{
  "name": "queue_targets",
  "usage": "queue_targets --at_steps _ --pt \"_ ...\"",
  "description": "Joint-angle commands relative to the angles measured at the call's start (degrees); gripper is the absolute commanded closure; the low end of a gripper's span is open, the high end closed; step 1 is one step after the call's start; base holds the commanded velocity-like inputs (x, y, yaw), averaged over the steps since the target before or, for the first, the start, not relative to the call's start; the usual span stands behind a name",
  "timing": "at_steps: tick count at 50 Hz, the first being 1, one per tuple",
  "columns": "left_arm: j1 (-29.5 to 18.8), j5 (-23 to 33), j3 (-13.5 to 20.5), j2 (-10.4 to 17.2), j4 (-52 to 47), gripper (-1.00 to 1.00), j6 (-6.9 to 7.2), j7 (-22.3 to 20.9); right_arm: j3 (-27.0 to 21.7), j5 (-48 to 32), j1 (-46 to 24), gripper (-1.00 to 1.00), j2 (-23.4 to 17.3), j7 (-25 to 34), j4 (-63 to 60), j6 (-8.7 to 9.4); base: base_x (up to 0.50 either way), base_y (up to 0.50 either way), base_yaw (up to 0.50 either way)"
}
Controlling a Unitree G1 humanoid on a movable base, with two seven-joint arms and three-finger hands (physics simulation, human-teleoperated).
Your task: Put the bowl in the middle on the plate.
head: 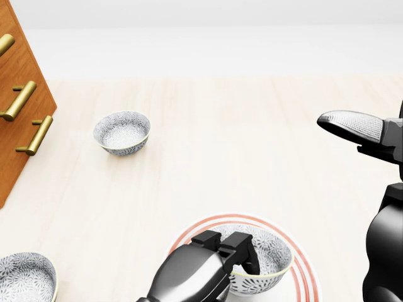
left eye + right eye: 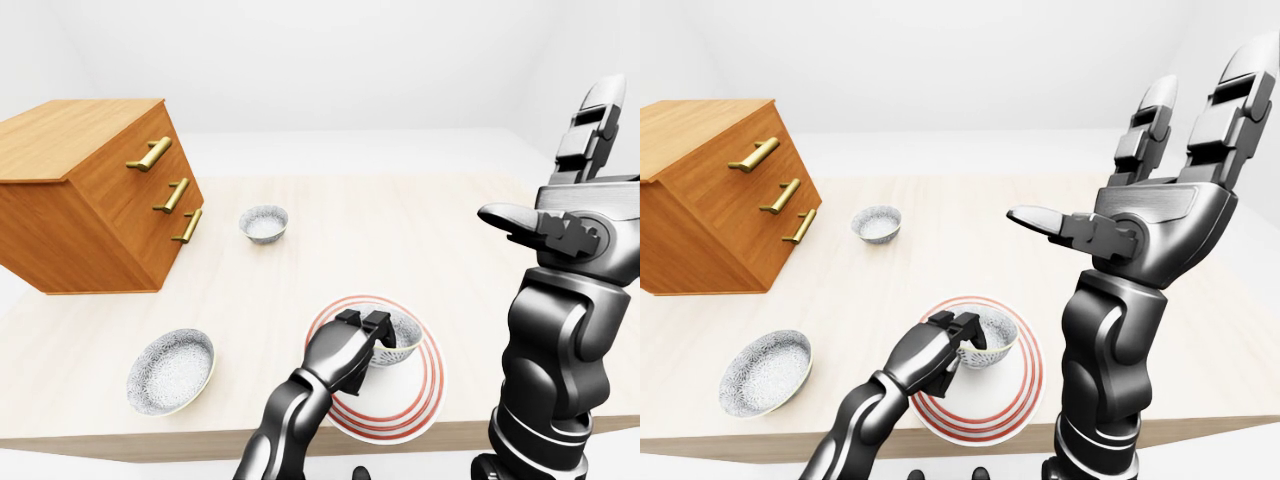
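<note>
A patterned grey-white bowl sits on the red-ringed white plate near the bottom edge of the table in all views. My left hand comes up from the bottom and its fingers are closed over the bowl's left rim. My right hand is raised high at the right, fingers spread wide, holding nothing and well apart from the bowl. Two more patterned bowls stand on the table: one near the drawer chest, one at the lower left.
A wooden chest of drawers with brass handles stands tilted at the table's left. The pale wooden table stretches to the right and top. My right forearm fills the right side of the views.
</note>
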Motion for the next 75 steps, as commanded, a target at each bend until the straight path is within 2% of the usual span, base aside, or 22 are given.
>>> queue_targets --at_steps 1,4,14,16,49,72,73,75 --pt "-0.32 -1.18 0.88 -0.16 1.74 1.00 -1.77 2.22 0.09 -0.12 0.19 -1.00 0.10 0.11 0.07 0.00 0.00 0.00 0.00" --pt "-0.28 -1.33 0.94 -0.33 1.67 1.00 -2.25 2.59 0.17 -0.18 0.25 -1.00 0.17 0.25 0.11 0.00 0.00 0.00 0.00" --pt "-0.19 -1.47 0.81 -0.39 2.49 1.00 -2.30 4.15 0.39 -0.59 0.43 -1.00 0.33 0.53 0.41 0.00 0.00 0.00 0.00" --pt "-0.32 -1.24 0.95 -0.19 4.33 1.00 -2.30 5.64 0.42 -0.68 0.35 -1.00 0.36 0.60 0.45 0.00 0.00 0.00 0.00" --pt "-0.44 -0.06 1.68 -0.08 8.72 1.00 -2.30 7.52 0.49 -0.49 0.25 -1.00 0.40 0.45 -0.03 0.00 0.00 0.00 0.00" --pt "-0.29 -0.08 1.88 -0.32 8.69 1.00 -2.30 7.35 0.45 -0.49 0.24 -1.00 0.42 0.46 -0.04 0.00 0.00 0.00 0.00" --pt "-1.56 1.60 2.10 0.39 10.45 1.00 -2.30 9.09 0.68 -0.47 0.32 -1.00 0.49 0.44 -0.43 0.00 0.00 0.00 0.00" --pt "-1.54 1.91 2.38 0.20 10.63 1.00 -2.30 9.09 0.69 -0.50 0.33 -1.00 0.52 0.46 -0.46 0.00 0.00 0.00 0.00"
